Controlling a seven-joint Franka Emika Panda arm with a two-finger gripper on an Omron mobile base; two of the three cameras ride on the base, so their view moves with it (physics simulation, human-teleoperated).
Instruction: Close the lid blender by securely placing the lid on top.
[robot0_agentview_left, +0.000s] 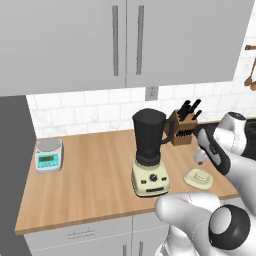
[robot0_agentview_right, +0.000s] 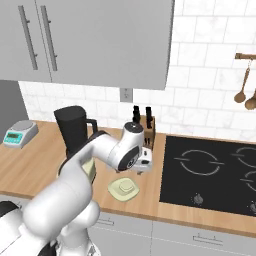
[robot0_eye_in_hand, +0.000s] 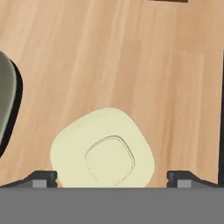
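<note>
The pale cream-yellow lid (robot0_agentview_left: 199, 177) (robot0_agentview_right: 124, 189) (robot0_eye_in_hand: 103, 153) lies flat on the wooden counter, right of the blender. The blender (robot0_agentview_left: 149, 152) (robot0_agentview_right: 75, 131) has a dark open jar on a cream base with a black knob. My gripper (robot0_agentview_left: 200, 160) (robot0_agentview_right: 140, 169) (robot0_eye_in_hand: 111, 178) hangs just above the lid, pointing down. It is open, and in the hand view its two dark fingertips (robot0_eye_in_hand: 43, 179) stand wide apart on either side of the lid. Nothing is between them.
A knife block (robot0_agentview_left: 183, 125) (robot0_agentview_right: 146, 129) stands behind the lid against the tiled wall. A grey-teal scale (robot0_agentview_left: 49, 154) (robot0_agentview_right: 20, 133) sits at the counter's left. A black cooktop (robot0_agentview_right: 210, 172) lies to the right. Wall cabinets (robot0_agentview_left: 125, 45) hang overhead.
</note>
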